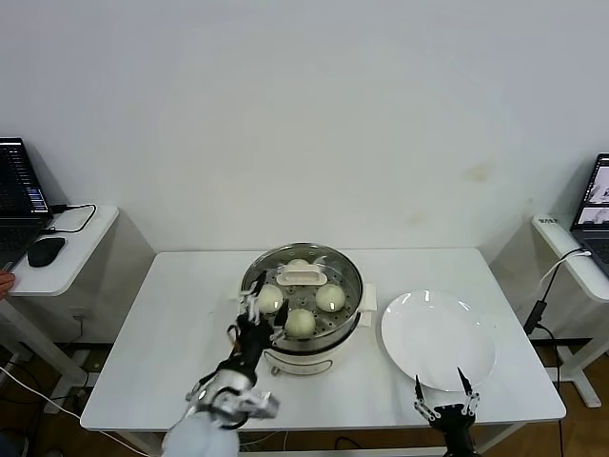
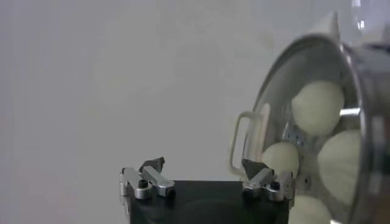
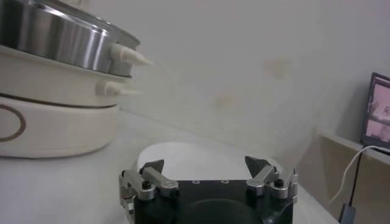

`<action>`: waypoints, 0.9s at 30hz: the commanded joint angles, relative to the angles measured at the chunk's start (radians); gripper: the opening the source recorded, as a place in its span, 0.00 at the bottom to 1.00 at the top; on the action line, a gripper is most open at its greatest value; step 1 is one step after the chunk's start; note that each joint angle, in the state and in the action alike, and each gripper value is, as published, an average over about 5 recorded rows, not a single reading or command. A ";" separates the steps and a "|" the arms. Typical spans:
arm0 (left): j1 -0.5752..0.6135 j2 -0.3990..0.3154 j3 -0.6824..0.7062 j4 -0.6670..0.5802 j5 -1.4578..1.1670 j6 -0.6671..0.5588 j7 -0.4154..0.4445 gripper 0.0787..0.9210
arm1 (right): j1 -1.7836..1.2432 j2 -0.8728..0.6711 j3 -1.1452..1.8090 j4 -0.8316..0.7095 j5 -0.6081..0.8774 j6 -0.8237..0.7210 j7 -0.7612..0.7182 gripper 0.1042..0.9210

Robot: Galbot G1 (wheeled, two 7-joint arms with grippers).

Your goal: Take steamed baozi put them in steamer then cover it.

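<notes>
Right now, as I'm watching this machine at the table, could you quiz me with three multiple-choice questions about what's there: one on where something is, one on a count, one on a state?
1. Where are the steamed baozi?
A. on the white plate
B. in the steamer
C. on the side desk

2. How many baozi show under the cover?
A. two
B. four
C. six

3. How is the left gripper?
A. open, holding nothing
B. shut on a baozi
C. shut on the plate

Answers:
1 B: they lie inside the steamer; the white plate is bare.
2 B: four show through the glass cover.
3 A: the left gripper has its fingers spread beside the steamer.
</notes>
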 commanded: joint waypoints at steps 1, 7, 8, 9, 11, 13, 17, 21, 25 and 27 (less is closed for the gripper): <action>0.430 -0.032 -0.360 -0.057 -0.945 -0.396 -0.251 0.88 | -0.029 -0.041 -0.013 0.041 0.082 0.016 -0.014 0.88; 0.541 -0.033 -0.405 -0.018 -1.061 -0.467 -0.250 0.88 | -0.089 -0.128 -0.041 0.122 0.197 -0.005 -0.043 0.88; 0.550 -0.038 -0.403 -0.004 -1.073 -0.474 -0.255 0.88 | -0.100 -0.141 -0.044 0.134 0.212 -0.010 -0.045 0.88; 0.554 -0.044 -0.400 0.011 -1.086 -0.479 -0.259 0.88 | -0.109 -0.152 -0.045 0.144 0.225 -0.015 -0.048 0.88; 0.560 -0.058 -0.392 0.044 -1.106 -0.490 -0.262 0.88 | -0.125 -0.168 -0.045 0.161 0.242 -0.022 -0.051 0.88; 0.560 -0.071 -0.386 0.073 -1.115 -0.503 -0.259 0.88 | -0.135 -0.174 -0.045 0.169 0.249 -0.024 -0.053 0.88; 0.560 -0.082 -0.380 0.125 -1.119 -0.534 -0.244 0.88 | -0.148 -0.172 -0.052 0.177 0.250 -0.025 -0.053 0.88; 0.560 -0.080 -0.382 0.154 -1.113 -0.556 -0.216 0.88 | -0.155 -0.169 -0.064 0.179 0.249 -0.027 -0.053 0.88; 0.564 -0.082 -0.380 0.154 -1.095 -0.556 -0.188 0.88 | -0.155 -0.165 -0.068 0.179 0.249 -0.026 -0.054 0.88; 0.562 -0.085 -0.376 0.153 -1.084 -0.555 -0.186 0.88 | -0.155 -0.164 -0.070 0.179 0.248 -0.025 -0.055 0.88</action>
